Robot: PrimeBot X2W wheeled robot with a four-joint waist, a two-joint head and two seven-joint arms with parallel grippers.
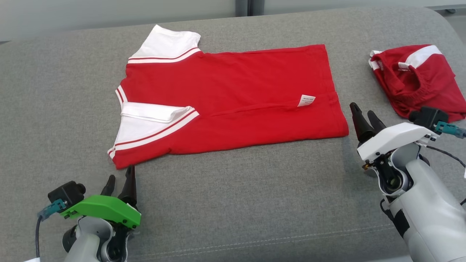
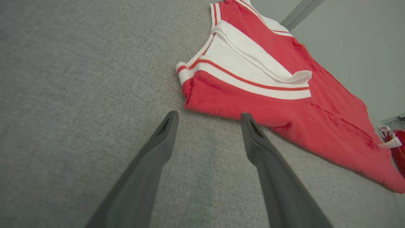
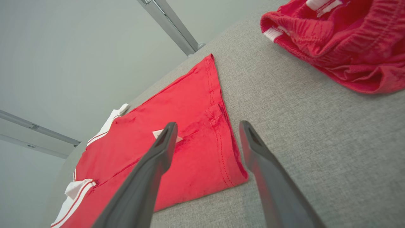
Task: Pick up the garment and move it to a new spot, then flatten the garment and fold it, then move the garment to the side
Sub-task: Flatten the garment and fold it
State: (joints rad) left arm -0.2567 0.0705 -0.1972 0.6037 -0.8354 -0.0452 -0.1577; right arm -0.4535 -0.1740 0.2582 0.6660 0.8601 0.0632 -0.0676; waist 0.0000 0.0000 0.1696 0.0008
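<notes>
Red garment (image 1: 233,94) lying flat, left end effector (image 1: 121,174) and right end effector (image 1: 362,110) right by its near corners, both wide open, holding nothing.

A grey fabric surface (image 1: 233,203) is stretching across the head view, its weave looking coarse and even, and a line of pale stitching (image 1: 255,242) is running along its near edge. Toward its right side a second red piece of clothing (image 1: 418,82) is lying crumpled in a loose heap, well apart from everything else on the fabric. Its gathered elastic waistband is gaping open, and a white band (image 1: 424,54) is showing along its top. Behind the surface a pale wall (image 1: 109,14) is rising, with a grey upright post (image 1: 242,7) standing against it.
</notes>
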